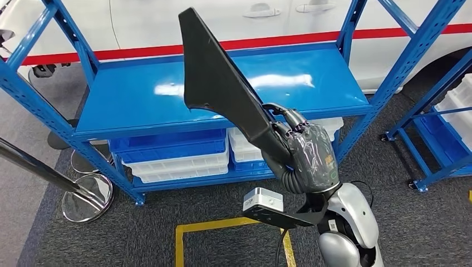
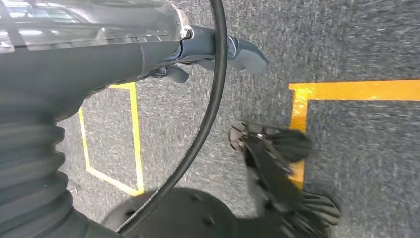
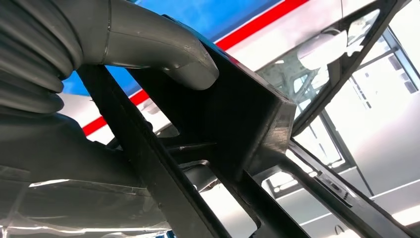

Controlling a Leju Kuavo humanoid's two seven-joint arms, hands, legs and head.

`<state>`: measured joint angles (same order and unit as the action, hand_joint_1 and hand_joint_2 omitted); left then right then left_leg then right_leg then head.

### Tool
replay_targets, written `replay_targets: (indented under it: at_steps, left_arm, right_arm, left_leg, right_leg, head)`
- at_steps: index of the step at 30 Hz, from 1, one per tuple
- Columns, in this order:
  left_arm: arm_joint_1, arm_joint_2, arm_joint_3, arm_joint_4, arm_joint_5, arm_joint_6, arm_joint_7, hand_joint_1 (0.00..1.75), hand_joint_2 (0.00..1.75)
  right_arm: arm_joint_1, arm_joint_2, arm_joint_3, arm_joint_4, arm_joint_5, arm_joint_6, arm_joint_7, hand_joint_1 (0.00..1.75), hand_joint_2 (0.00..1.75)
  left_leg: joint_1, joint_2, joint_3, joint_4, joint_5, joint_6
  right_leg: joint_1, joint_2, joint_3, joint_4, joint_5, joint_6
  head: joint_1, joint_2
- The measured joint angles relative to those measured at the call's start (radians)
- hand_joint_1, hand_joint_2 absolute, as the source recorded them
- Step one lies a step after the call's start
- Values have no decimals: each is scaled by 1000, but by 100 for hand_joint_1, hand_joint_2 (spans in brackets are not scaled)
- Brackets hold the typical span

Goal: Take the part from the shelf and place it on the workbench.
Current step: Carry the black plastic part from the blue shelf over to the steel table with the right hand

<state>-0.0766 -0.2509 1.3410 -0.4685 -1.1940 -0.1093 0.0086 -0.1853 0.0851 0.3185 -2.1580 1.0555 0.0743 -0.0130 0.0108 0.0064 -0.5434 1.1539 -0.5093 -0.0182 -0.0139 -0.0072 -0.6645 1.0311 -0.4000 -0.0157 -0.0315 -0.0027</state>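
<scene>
The part (image 1: pixel 222 83) is a long black plastic frame, widest at its far end. My right hand (image 1: pixel 306 153) grips its narrow lower end and holds it raised at a slant in front of the blue shelf (image 1: pixel 139 100). The right wrist view shows the black part (image 3: pixel 237 114) from close by, with my grey thumb (image 3: pixel 163 49) pressed across it. My left hand (image 2: pixel 218 52) hangs over the grey carpet with its fingers open and nothing in them.
Blue and white bins (image 1: pixel 178 156) are stacked on the shelf's lower level. A white car with a red stripe (image 1: pixel 250 22) stands behind the shelf. A second blue rack (image 1: pixel 445 122) is at the right, a chrome stand (image 1: pixel 83 194) at the left. Yellow floor tape (image 1: pixel 222 225) lies below.
</scene>
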Motion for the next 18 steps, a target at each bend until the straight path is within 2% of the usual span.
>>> replay_targets:
  at_steps: [1, 2, 3, 5, 6, 7, 9, 10, 11, 12, 13, 14, 15, 16, 17, 18]
  left_arm:
    - [-2, 0, 0, -1, 0, 0, 0, 0, 175]
    - [-4, 1, 0, -1, 0, 0, -1, 0, 175]
    - [-4, 1, 0, -2, 0, 0, -1, 0, 175]
    - [-4, 0, 0, -2, 0, -1, -1, 0, 175]
    - [-3, 0, 0, -2, 0, -1, -1, 0, 175]
    - [-3, 0, 0, -2, 1, -1, 0, 0, 175]
    - [-4, 0, 0, -2, 1, -3, 0, 0, 175]
    - [-4, 0, 0, -3, 2, -4, 0, 0, 175]
    - [-4, 0, 0, -3, 2, -6, 0, 0, 175]
    - [-4, 1, 0, -3, 3, -7, 0, 0, 175]
    - [-4, 1, 0, -4, 3, -9, 0, 0, 175]
    - [-4, 1, 0, -4, 4, -10, 0, 0, 175]
    - [-4, 0, 0, -4, 4, -12, 0, 0, 175]
    - [-4, 0, 0, -4, 4, -14, 0, 0, 175]
    - [-4, 0, 0, -4, 5, -14, 0, 0, 175]
    - [-4, 0, 0, -4, 5, -15, 0, 0, 175]
  right_arm:
    - [0, 0, 0, -2, 0, -1, 0, 175, 175]
    - [-1, 0, -1, -4, 1, -1, 0, 175, 175]
    - [-1, 0, -1, -5, 1, -2, -1, 175, 175]
    - [-1, 0, -1, -6, 1, -3, -2, 175, 175]
    - [-1, 0, -2, -6, 1, -3, -2, 175, 175]
    - [-1, 0, -2, -6, 1, -3, -2, 175, 175]
    - [-2, 0, -2, -6, 1, -3, -2, 175, 175]
    - [-2, 0, -2, -6, 1, -3, -2, 175, 175]
    - [-2, 0, -2, -6, 1, -3, -2, 175, 175]
    - [-3, 0, -2, -6, 1, -3, -2, 175, 175]
    - [-3, 0, -2, -5, 2, -3, -2, 175, 175]
    - [-4, 0, -2, -5, 2, -3, -2, 175, 175]
    - [-7, 0, -2, -5, 2, -3, -2, 175, 175]
    - [-11, 0, -2, -5, 2, -3, -2, 175, 175]
    - [-15, 0, -2, -5, 3, -3, -2, 175, 175]
    - [-18, 1, -2, -5, 3, -3, -2, 175, 175]
  left_leg:
    - [-2, -1, 49, -71, -11, 6]
    - [-5, -2, 82, -125, -26, 11]
    - [-9, -3, 96, -157, -36, 18]
    - [-10, -1, 85, -168, -20, 32]
    - [-8, 2, 75, -170, -6, 41]
    - [-7, 4, 64, -174, 9, 50]
    - [-8, 7, 33, -174, 37, 63]
    - [-10, 8, 16, -172, 50, 65]
    - [-12, 8, -2, -169, 63, 65]
    - [-13, 9, -22, -165, 75, 64]
    - [-14, 8, -41, -159, 85, 63]
    - [-15, 8, -59, -153, 94, 60]
    - [-16, 7, -76, -145, 102, 57]
    - [-17, 7, -88, -137, 108, 53]
    - [-18, 6, -96, -132, 116, 48]
    - [-17, 6, -102, -130, 124, 42]
  right_leg:
    - [1, 0, -8, 1, 11, 5]
    - [1, -1, -12, -1, 22, 11]
    - [0, -2, -13, -5, 33, 18]
    - [-2, -3, -15, -13, 49, 31]
    - [-3, -1, -20, -6, 32, 36]
    - [-3, 1, -30, 19, -8, 39]
    - [-4, 2, -56, 129, -124, 42]
    - [-5, 3, -66, 195, -163, 44]
    - [-5, 3, -70, 248, -174, 45]
    - [-5, 3, -61, 275, -158, 46]
    - [-5, 3, -36, 269, -129, 45]
    - [-4, 3, 7, 230, -103, 42]
    - [-2, 3, 64, 164, -96, 37]
    - [0, 2, 120, 88, -107, 32]
    - [4, 2, 160, 28, -124, 27]
    - [8, 2, 182, -11, -138, 22]
  head:
    - [0, 0]
    - [0, 0]
    - [0, 0]
    - [0, 0]
    - [0, 0]
    - [1, 0]
    - [1, 0]
    - [1, 0]
    - [0, 0]
    - [0, 0]
    - [0, 0]
    - [0, 0]
    - [0, 0]
    - [0, 0]
    - [0, 0]
    - [0, 0]
